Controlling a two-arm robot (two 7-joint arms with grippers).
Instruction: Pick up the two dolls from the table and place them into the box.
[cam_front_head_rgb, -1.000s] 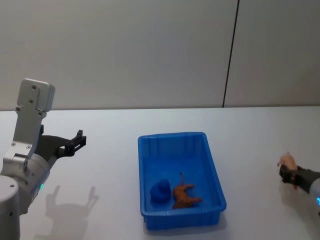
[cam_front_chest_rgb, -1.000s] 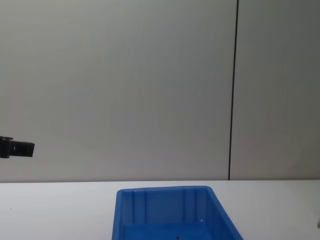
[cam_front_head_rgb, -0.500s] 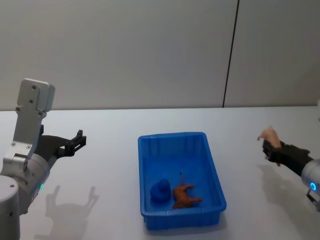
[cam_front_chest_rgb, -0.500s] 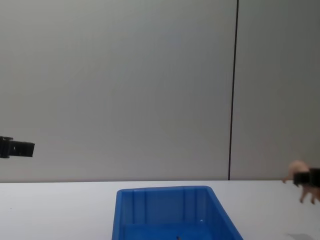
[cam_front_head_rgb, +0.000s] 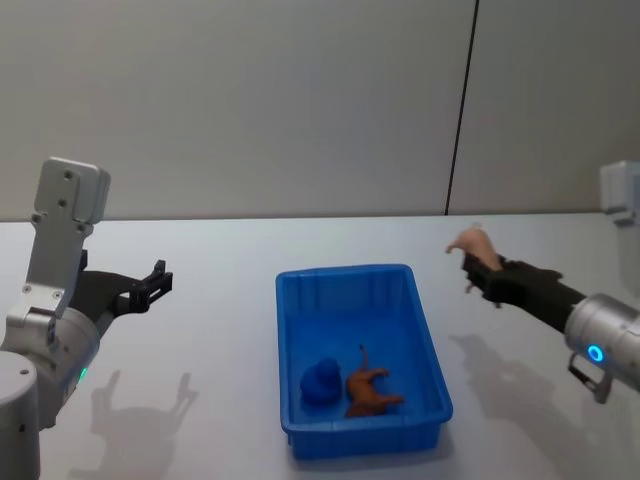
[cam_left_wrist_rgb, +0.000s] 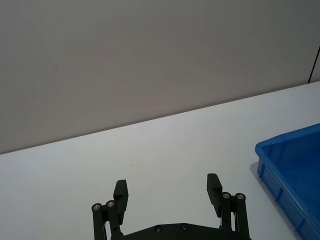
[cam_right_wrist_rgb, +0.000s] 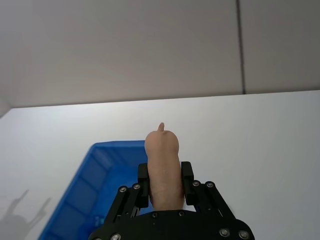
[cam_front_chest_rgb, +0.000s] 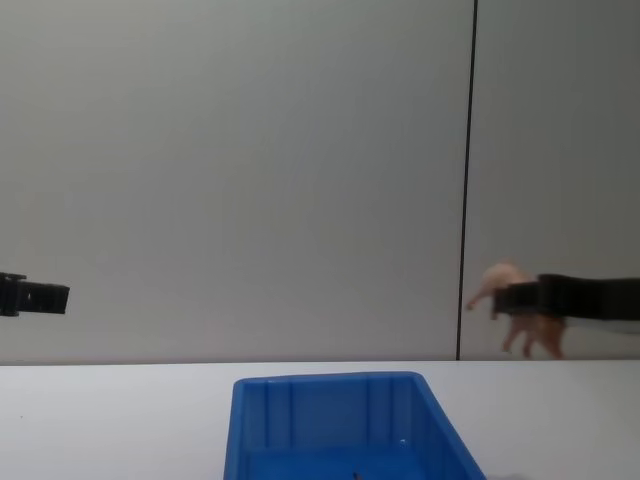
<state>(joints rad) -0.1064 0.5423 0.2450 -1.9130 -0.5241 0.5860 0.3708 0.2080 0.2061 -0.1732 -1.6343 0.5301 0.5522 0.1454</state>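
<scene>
The plain white table (cam_front_head_rgb: 200, 330) bears the blue box (cam_front_head_rgb: 432, 360) near its middle, resting flat; shadows fall beside it.

Two pale grey rounded arms with small glowing blue lights, ending in the black left gripper (cam_front_head_rgb: 158, 279) and right gripper (cam_front_head_rgb: 484, 276), silver screws dotting their bases.

Box (cam_front_head_rgb: 432, 350) at table (cam_front_head_rgb: 200, 300) centre, holding 2 items; left gripper (cam_front_head_rgb: 157, 279) left of it; right gripper (cam_front_head_rgb: 485, 275), clasping 1 doll (cam_front_head_rgb: 472, 243), above table right of box.
</scene>
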